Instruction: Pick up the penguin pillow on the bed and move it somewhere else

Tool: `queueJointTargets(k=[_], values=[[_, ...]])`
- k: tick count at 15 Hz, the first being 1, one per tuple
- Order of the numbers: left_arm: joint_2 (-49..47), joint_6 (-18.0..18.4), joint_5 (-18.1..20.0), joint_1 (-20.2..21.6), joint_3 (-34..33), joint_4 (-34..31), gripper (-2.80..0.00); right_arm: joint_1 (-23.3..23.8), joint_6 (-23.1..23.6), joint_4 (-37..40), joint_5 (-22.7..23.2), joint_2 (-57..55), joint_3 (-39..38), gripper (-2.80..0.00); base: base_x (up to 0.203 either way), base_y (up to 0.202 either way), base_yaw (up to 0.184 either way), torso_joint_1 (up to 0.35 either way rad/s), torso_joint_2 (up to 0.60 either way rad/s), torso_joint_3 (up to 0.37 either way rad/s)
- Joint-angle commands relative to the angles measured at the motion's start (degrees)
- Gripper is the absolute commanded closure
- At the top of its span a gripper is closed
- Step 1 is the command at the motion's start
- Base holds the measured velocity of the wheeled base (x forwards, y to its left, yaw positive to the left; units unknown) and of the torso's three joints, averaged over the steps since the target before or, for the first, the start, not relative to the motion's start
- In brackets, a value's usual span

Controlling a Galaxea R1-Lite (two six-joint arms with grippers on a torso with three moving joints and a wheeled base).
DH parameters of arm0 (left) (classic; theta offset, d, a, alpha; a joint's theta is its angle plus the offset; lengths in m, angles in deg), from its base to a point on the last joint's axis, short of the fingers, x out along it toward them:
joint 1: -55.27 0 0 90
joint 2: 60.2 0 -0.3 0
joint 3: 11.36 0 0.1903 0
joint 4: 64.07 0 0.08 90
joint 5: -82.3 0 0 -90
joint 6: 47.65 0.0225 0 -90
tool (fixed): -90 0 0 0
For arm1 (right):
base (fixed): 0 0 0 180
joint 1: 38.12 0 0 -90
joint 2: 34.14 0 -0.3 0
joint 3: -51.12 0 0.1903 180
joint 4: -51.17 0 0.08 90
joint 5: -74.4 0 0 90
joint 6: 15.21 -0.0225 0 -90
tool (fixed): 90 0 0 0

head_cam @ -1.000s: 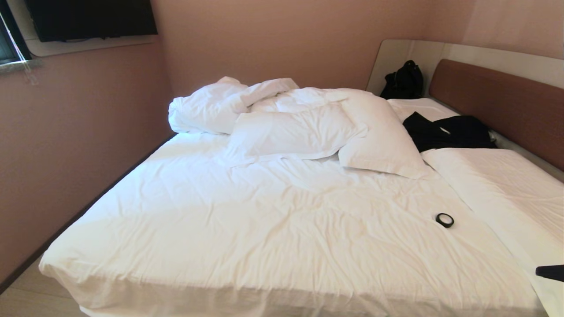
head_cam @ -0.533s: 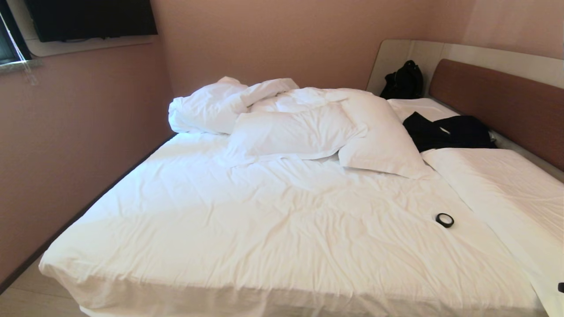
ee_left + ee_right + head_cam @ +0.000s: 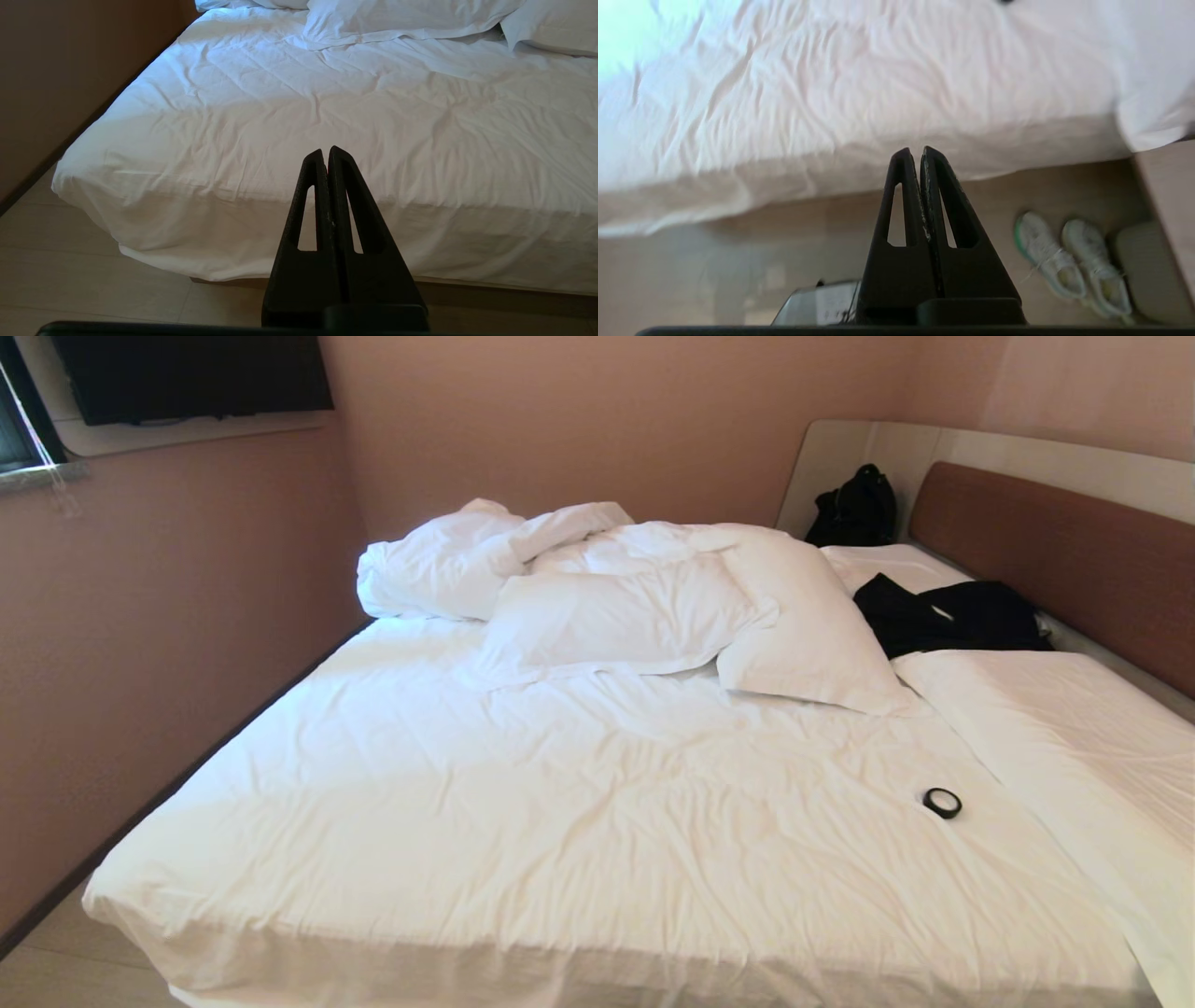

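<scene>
We look across the bed (image 3: 523, 821) from its foot; the brown headboard (image 3: 1074, 560) runs along the edge at three o'clock. The penguin pillow appears in none of the three views: every cushion in sight is plain white, so we cannot say where it lies. A rumpled white duvet (image 3: 467, 560) sits at twelve o'clock, with two white pillows (image 3: 616, 616) leaning against it toward one o'clock. Dark clothing (image 3: 943, 611) lies at two o'clock by the headboard, a black bag (image 3: 854, 509) stands in the far corner beyond it, and a small black ring (image 3: 942, 803) rests on the sheet at four o'clock.

Neither arm enters the head view. The left gripper (image 3: 325, 154) has its fingers pressed together and holds nothing, pointing at the near edge of the mattress. The right gripper (image 3: 915, 156) is likewise pressed together and empty; it is held above mattress height in front of the near edge, with a pair of white sneakers (image 3: 1069, 261) at four o'clock in its view.

We judge that no pick-up is under way here: nothing is gripped and nothing is being carried. Whether the pillow has already been set down out of sight or remains to be found, these views do not settle.
</scene>
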Motion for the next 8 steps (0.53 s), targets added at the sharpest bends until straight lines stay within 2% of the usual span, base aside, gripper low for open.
queueJointTargets(k=[1,3,6,8], values=[[0.0,0.0,0.0,0.0,-0.1,0.0,0.00,0.5,0.6,1.0,-8.2,7.1,0.0,0.00,0.000,0.000,0.000,0.000,0.00,0.000],[0.0,0.0,0.0,0.0,-0.1,0.0,0.00,2.4,2.7,2.7,-9.9,10.5,-0.1,0.00,0.000,0.000,0.000,0.000,0.00,0.000],[0.0,0.0,0.0,0.0,-0.1,0.0,0.00,7.4,7.9,3.3,-9.6,15.8,-1.1,0.00,0.000,0.000,0.000,0.000,0.00,0.000],[0.0,0.0,0.0,0.0,-0.1,0.0,0.00,8.5,12.2,2.9,-9.0,19.1,-3.1,0.00,0.000,0.000,0.000,0.000,0.00,0.000]])
